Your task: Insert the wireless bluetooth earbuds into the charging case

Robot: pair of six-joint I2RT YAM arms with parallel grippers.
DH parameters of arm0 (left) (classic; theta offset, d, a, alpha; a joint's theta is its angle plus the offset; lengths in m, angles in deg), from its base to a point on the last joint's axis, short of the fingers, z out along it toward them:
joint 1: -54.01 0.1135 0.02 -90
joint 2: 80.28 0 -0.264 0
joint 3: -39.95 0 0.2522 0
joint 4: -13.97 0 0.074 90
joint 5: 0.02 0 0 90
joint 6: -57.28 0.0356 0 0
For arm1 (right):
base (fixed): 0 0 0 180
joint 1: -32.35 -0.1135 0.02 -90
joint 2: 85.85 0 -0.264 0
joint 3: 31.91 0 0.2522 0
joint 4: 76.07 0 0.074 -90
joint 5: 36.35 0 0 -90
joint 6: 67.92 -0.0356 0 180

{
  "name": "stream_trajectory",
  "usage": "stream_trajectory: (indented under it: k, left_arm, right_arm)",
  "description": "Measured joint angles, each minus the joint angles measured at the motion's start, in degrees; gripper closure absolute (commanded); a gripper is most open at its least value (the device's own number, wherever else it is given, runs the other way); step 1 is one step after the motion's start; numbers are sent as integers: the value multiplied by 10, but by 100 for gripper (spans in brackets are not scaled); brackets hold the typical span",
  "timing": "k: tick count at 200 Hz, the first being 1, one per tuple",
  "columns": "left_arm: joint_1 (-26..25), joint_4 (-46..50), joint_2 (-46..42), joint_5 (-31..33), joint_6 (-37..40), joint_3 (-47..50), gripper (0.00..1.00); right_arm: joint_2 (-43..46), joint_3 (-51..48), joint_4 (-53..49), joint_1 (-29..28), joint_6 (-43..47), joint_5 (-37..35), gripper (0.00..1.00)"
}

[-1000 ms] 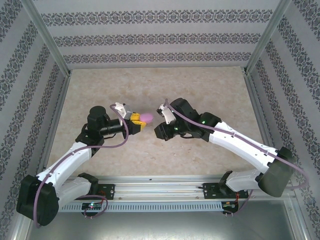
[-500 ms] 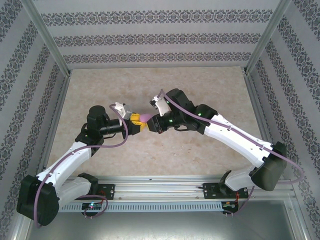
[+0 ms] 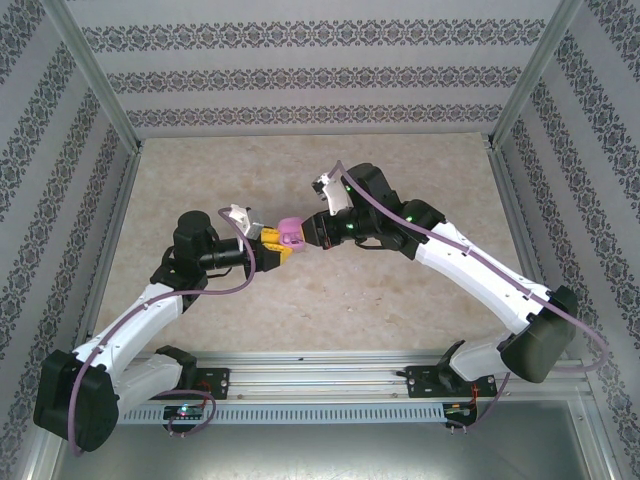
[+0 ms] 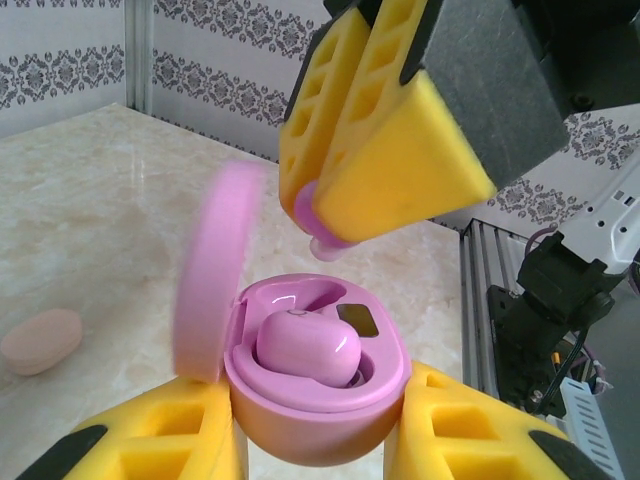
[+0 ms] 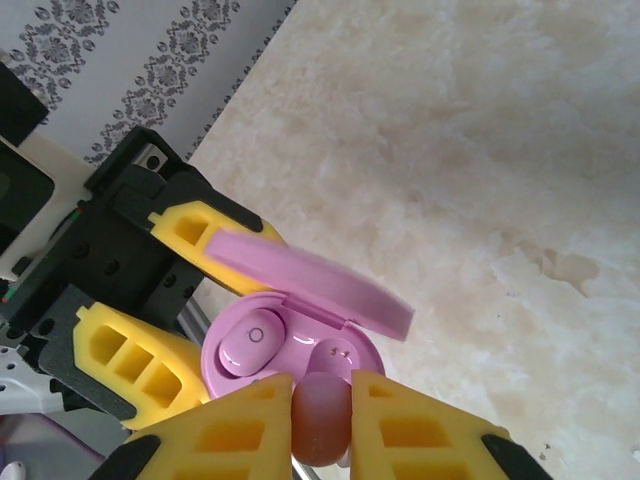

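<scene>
In the left wrist view, nearest the lens at the bottom of the frame, the left gripper (image 4: 315,445) has its yellow fingers clamped on either side of the purple charging case (image 4: 315,405), holding it up off the table with the opening facing upward. The lid (image 4: 215,270) stands swung open at the left of the case. One earbud (image 4: 305,345) already sits in the near socket, while the socket (image 4: 355,320) behind it is empty. Just above that, in the upper middle of the frame, the right gripper (image 4: 345,190) is pinched tight on the second earbud (image 4: 325,225), whose tip pokes out below the pads, near the case but apart from it. The step in hand looks to be seating this bud, with half the pair done. To do it well, the right arm should probably slide the bud toward the empty socket, then come straight down and avoid knocking the lid or the seated bud. Letting go only once the bud rests in the cup would guard against a drop. Farther off, at the left edge, a pale pink oval thing (image 4: 40,340) lies on the marbled table (image 4: 90,200); what it is cannot be told.
</scene>
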Motion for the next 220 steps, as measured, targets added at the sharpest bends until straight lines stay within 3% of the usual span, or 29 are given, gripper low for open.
stream_trajectory:
  k: [116, 220]
  left_arm:
    - [0, -31, 9, -23, -27, 2, 79]
    - [0, -50, 11, -37, -42, 7, 79]
  right_arm:
    - [-13, 0, 7, 0, -7, 50, 83]
    - [-16, 0, -4, 8, -5, 56, 76]
